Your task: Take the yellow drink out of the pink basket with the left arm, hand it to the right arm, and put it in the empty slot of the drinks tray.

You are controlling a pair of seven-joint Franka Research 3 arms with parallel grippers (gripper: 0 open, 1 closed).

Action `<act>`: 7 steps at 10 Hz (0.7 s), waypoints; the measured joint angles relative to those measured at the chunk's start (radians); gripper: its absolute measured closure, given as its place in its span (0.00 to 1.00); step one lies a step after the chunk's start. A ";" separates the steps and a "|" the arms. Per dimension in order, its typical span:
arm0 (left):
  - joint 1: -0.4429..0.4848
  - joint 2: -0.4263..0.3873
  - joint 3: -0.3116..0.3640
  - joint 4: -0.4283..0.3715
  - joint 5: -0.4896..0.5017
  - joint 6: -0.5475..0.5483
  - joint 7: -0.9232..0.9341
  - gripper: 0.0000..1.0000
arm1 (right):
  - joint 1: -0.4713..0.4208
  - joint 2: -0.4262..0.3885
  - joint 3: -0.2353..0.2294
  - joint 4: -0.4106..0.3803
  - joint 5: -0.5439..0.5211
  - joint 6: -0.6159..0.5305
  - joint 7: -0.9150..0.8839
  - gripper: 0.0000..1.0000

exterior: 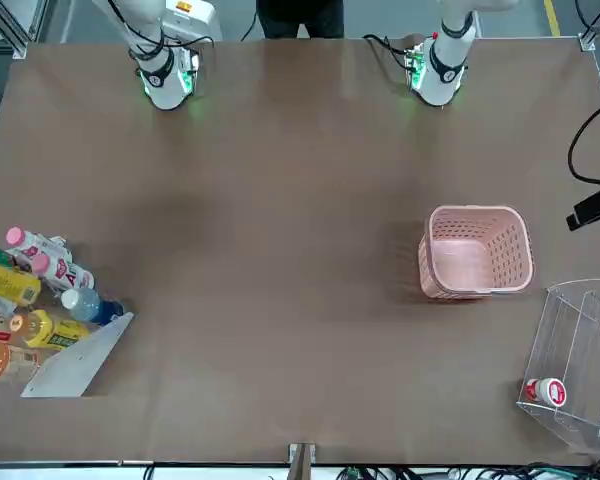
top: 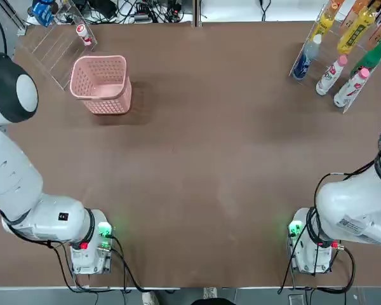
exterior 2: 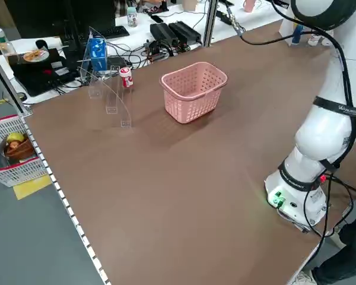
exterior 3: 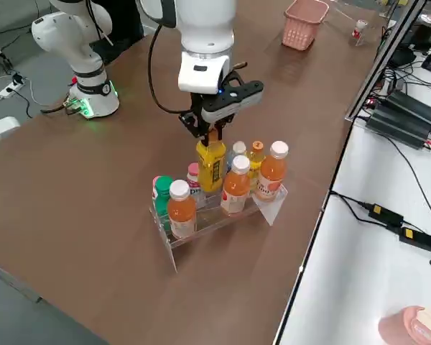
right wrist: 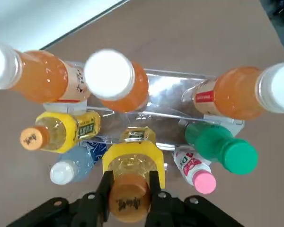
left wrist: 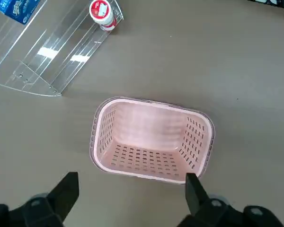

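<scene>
Yellow drink [right wrist: 136,153] is nearest in the right wrist view: upright, orange cap clamped between the right gripper's [right wrist: 131,178] two fingers. It's at the middle row of the clear drinks tray [exterior 3: 219,215]; can't tell if its base is seated.

Same row: the near-identical yellow bottle [right wrist: 68,131] on one side, green bottle [right wrist: 221,146] on the other. One side row has three orange-bodied bottles with white caps [exterior 3: 236,185]. The opposite side row has a blue bottle with a white cap [top: 307,57] and two white bottles with pink caps [top: 332,75].

Pink basket [left wrist: 151,139] is well apart, on the robot's left half of the table [top: 197,165]. Left gripper [left wrist: 132,176] hangs over that area, fingers wide open, nothing between them.

Second clear rack [left wrist: 57,52] sits just beside the basket, with a red-and-white bottle [left wrist: 103,14] in it. Blue carton [exterior 2: 98,54] is near that rack.

Person in dark trousers [exterior: 300,18] at the robot's side of the table, between the arm bases.
</scene>
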 joint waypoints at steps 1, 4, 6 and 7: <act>0.000 0.000 0.000 0.000 0.000 0.000 0.000 0.00 | 0.000 0.000 0.000 0.000 0.000 0.011 0.000 0.66; 0.000 0.000 0.000 0.000 0.000 0.000 0.000 0.00 | 0.000 0.005 0.000 0.000 0.000 0.024 0.000 0.66; 0.000 0.000 0.000 0.000 0.000 0.000 0.000 0.00 | 0.000 0.017 0.000 -0.005 0.000 0.036 0.000 0.66; 0.000 0.000 0.000 0.000 0.000 0.000 0.000 0.00 | 0.000 0.026 0.000 -0.007 0.000 0.050 0.000 0.66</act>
